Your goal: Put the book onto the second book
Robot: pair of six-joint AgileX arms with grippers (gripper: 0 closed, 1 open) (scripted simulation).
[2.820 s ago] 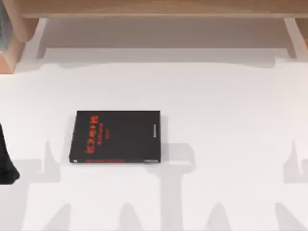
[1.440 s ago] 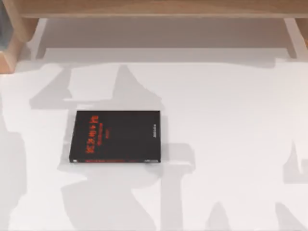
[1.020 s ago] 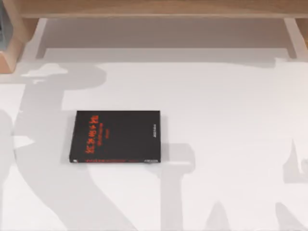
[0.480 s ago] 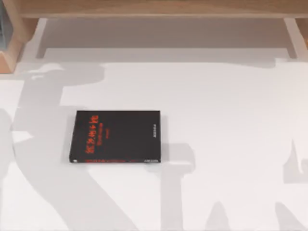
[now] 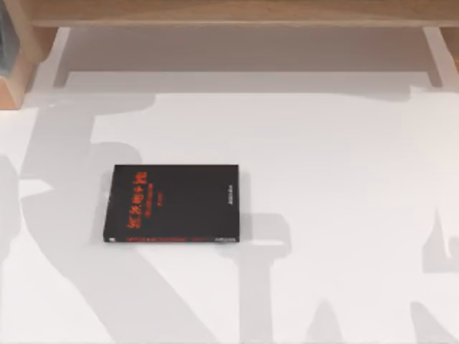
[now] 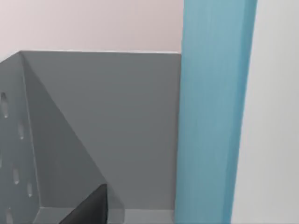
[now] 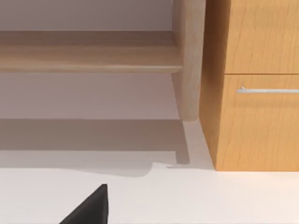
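We are facing the book [image 6: 212,112] with our left gripper [image 6: 88,207]: it is standing upright inside a grey holder [image 6: 93,126], just beside the fingers, whose state we cannot tell. The second book [image 5: 172,203] is lying flat, left of the table's centre.

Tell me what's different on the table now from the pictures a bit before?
At the start a dark piece of an arm showed at the table's left edge; it is gone now. The big grey shadows on the left of the table have changed shape and spread around the black book. The black book itself stayed exactly where it lay, flat, with nothing on it.
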